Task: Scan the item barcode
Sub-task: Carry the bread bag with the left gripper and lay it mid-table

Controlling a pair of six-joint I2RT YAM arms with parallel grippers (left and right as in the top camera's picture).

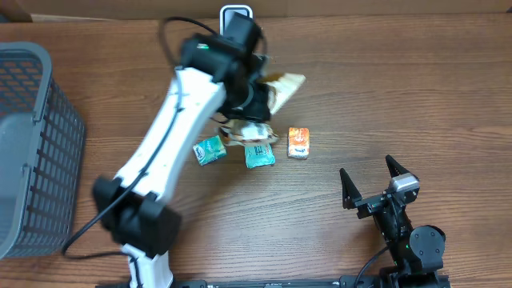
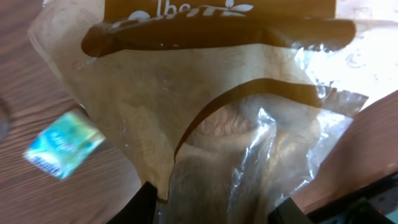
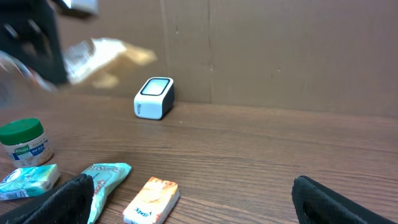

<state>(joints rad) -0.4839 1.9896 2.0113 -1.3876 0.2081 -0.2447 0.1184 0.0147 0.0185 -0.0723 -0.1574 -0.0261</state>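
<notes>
Left end effector [image 2: 214,210] is clamped on the tan-and-clear bag [image 1: 288,83], held up off the worktop [image 1: 400,96], just near of the scanner [image 1: 236,14] at the far edge. Right end effector [image 1: 368,172] sits near right, fingers wide apart. Worktop is brown wood grain, with a cardboard wall [image 3: 280,50] behind it. Teal packets [image 1: 210,150], orange packet [image 1: 298,142] and green-lidded jar [image 3: 22,140] lie loose mid-worktop. Grey mesh basket [image 1: 32,144] at left edge.

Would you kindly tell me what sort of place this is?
Likely a mock shop checkout: a small barcode scanner stands on the wooden table, plus an orange packet and a grey mesh basket.
</notes>
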